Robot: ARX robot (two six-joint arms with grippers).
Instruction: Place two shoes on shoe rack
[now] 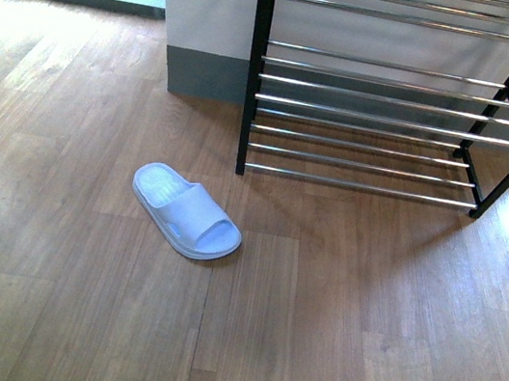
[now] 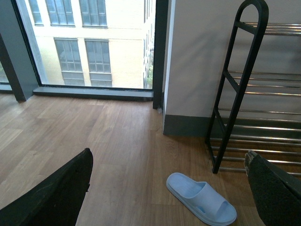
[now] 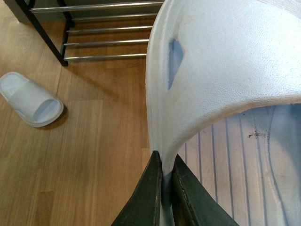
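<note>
the right gripper point(image 3: 165, 160) is closed tight on the thin edge of the held slipper point(image 3: 235, 61), pinching it where the strap runs down into the sole. a grip on that edge leaves the slipper hanging off the fingers with its striped inner face open to the wrist camera. that likely makes it easier to lower the sole flat onto the rods. this slipper is up in the air on the near side of the shoe rack point(image 1: 254, 73) and is not on it yet. the front view shows neither the slipper nor the arm.

the left gripper point(image 2: 168, 157) is raised with its fingers wide apart and nothing between them, probably waiting its turn.

further out, the loose slipper point(image 1: 186, 211) lies sole down on the wooden floor point(image 1: 308, 336). it sits left of the rack's left post and a little nearer, apart from it, with its open toe turned to the near right. the rack stands far right against the wall, and no shoe shows on the tiers in view, so both placements look to be ahead.
</note>
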